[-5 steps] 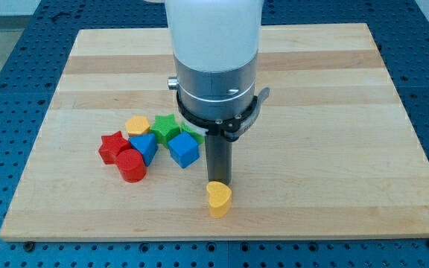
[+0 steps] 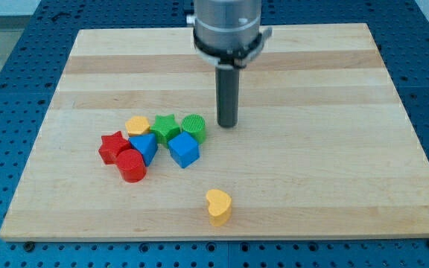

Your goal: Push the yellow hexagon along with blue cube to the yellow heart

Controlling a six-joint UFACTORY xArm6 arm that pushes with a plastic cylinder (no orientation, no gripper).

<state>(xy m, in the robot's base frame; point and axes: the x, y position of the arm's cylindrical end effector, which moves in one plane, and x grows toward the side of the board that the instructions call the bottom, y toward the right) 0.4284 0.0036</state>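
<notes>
The yellow hexagon point(image 2: 136, 124) lies at the left of a cluster of blocks on the board's left half. The blue cube point(image 2: 184, 150) sits at the cluster's lower right. The yellow heart point(image 2: 218, 206) stands alone near the board's bottom edge, below and right of the cube. My tip point(image 2: 228, 124) rests on the board just right of the green cylinder point(image 2: 194, 126), above and to the right of the blue cube, apart from every block.
The cluster also holds a green star point(image 2: 165, 126), a blue triangular block point(image 2: 144, 145), a red star point(image 2: 113, 146) and a red cylinder point(image 2: 132, 165). The wooden board point(image 2: 334, 149) ends at blue perforated table on all sides.
My tip has moved from just above the yellow heart toward the view's top, to beside the green cylinder. The heart has slid slightly toward the view's bottom; no other block has moved.
</notes>
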